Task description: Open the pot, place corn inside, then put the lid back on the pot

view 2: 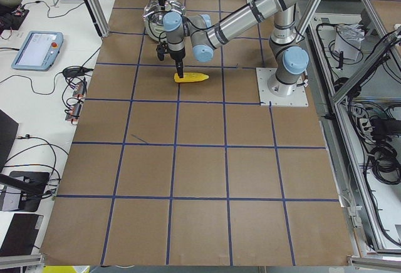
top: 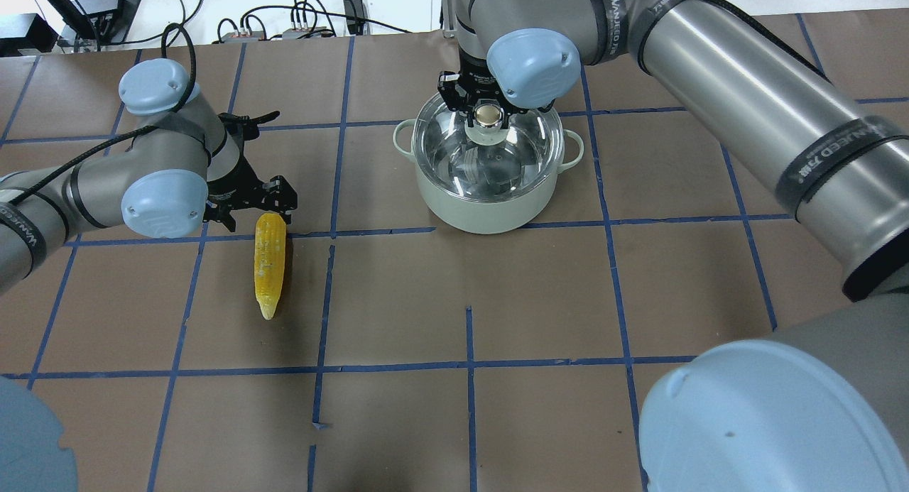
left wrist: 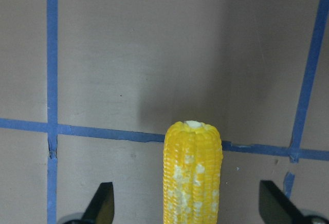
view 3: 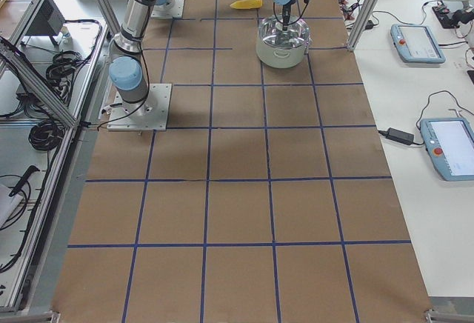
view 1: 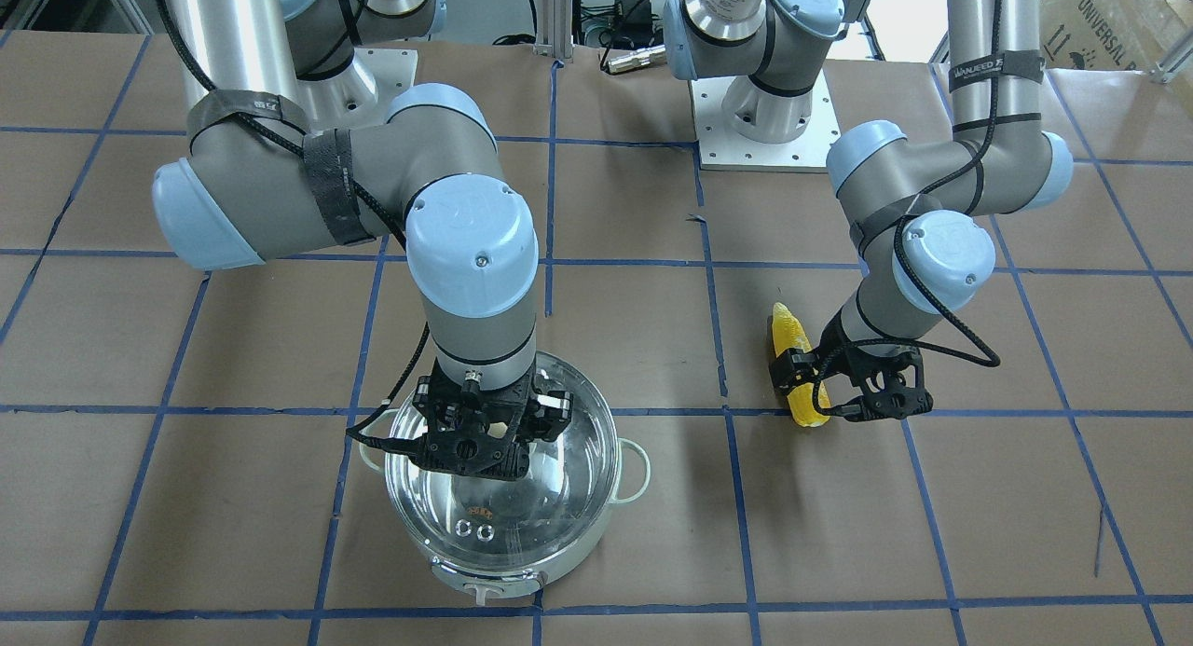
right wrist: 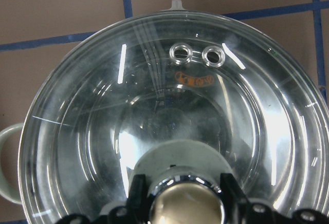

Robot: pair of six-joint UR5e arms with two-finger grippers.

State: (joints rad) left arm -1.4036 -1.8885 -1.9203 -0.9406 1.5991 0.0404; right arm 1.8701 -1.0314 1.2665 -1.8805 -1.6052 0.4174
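Our right claw [right wrist: 184,196] is closing on the knob [right wrist: 186,209] of the lid [right wrist: 154,95], which sits on the pot [top: 483,209]. Our left claw [left wrist: 187,206] stands apart, the corn [left wrist: 193,167] on the table below its fingers [left wrist: 103,203].

Your table [top: 398,293], covered in brown paper and gridded with blue tape [top: 470,407], fills the cell. A white bench [view 3: 444,212] along your side carries tablets [view 2: 34,49]. Aluminium posts [view 2: 89,4] frame the table; cables [view 2: 379,154] hang along the far side, near a cardboard box [view 1: 1109,21].
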